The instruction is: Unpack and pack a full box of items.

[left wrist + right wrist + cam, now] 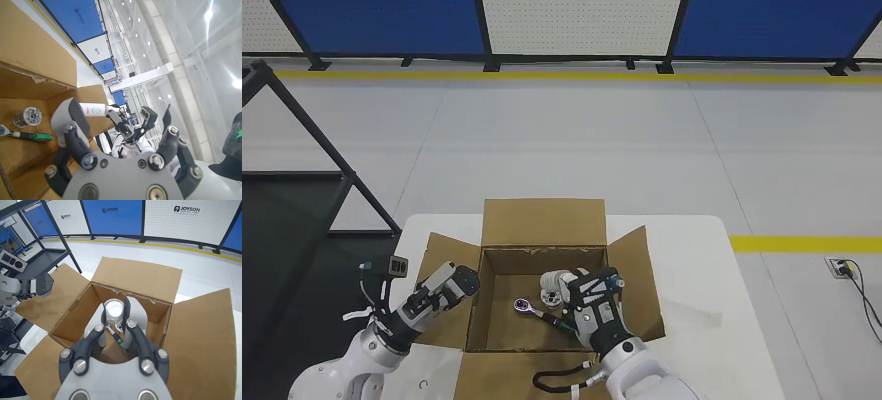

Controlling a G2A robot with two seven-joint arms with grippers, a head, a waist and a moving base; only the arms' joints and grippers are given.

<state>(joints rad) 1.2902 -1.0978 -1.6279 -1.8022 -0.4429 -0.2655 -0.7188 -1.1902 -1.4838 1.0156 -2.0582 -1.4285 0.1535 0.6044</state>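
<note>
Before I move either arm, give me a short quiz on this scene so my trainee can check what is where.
1. True or false: the right pincer is shut on a white bottle over the open box.
2. What lies on the box floor beside the metal cylinder?
A. a hammer
B. a wrench with a green handle
C. a roll of tape
3. Fill in: the left pincer, over a side flap of the box, is ___ (open or shut).
Key: 1 true; 2 B; 3 open.
</note>
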